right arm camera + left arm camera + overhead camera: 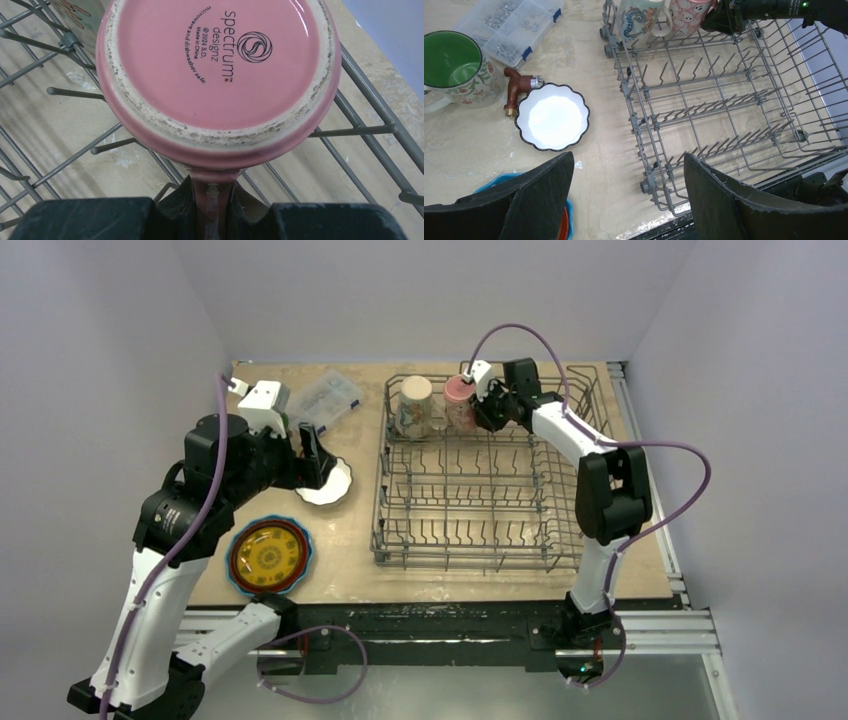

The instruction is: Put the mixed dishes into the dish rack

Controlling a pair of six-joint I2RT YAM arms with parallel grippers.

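The upturned pink ceramic mug (217,80) was in the far row of the grey wire dish rack (378,530) beside a cream mug (415,405), my right gripper (210,200) clamped on its handle, my left gripper (628,170) spread wide.

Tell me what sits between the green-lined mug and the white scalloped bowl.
Only a small red-brown tool lies there, as the left wrist view shows.
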